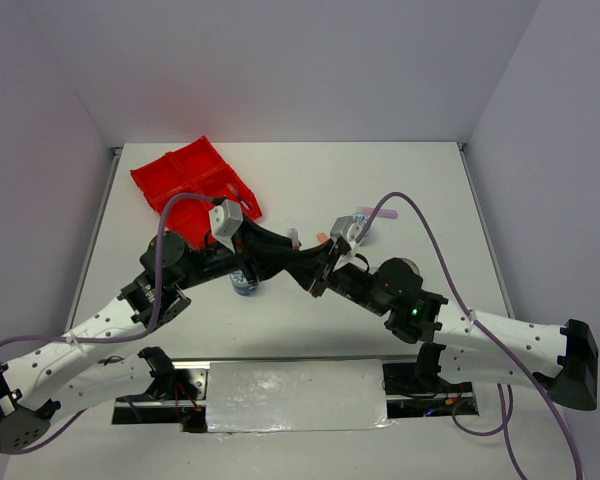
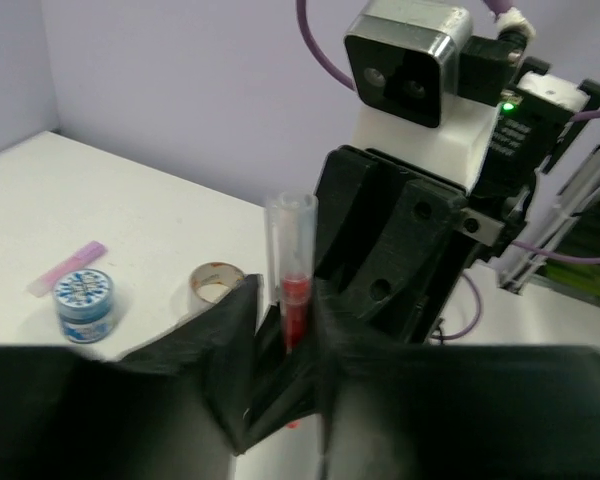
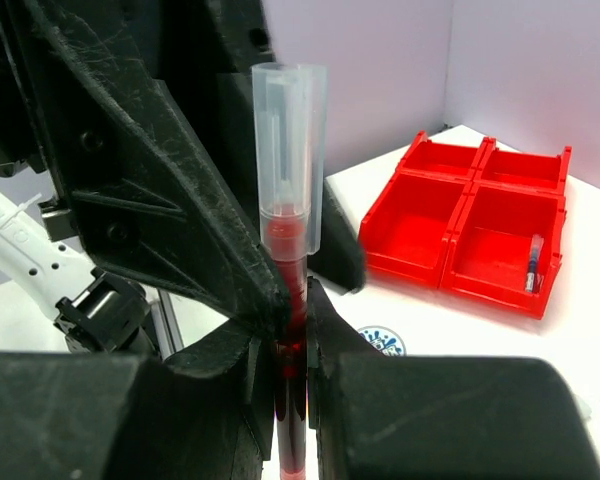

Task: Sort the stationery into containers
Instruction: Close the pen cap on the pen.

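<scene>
A red pen with a clear cap (image 2: 292,262) stands upright between both grippers; it also shows in the right wrist view (image 3: 288,230). My left gripper (image 2: 288,325) is opening, and my right gripper (image 3: 292,335) is shut on the pen. The two grippers meet tip to tip above mid-table, left gripper (image 1: 302,258) and right gripper (image 1: 318,263). The red four-compartment tray (image 1: 195,175) lies at the far left (image 3: 420,225), with a thin pen (image 3: 533,265) in one compartment. A blue-white tub (image 1: 244,284) sits under my left arm.
In the left wrist view a blue-white tub (image 2: 84,303), a clear tape ring (image 2: 216,282) and a pink stick (image 2: 68,268) lie on the white table. The pink stick (image 1: 383,212) also shows in the top view, beyond the right wrist.
</scene>
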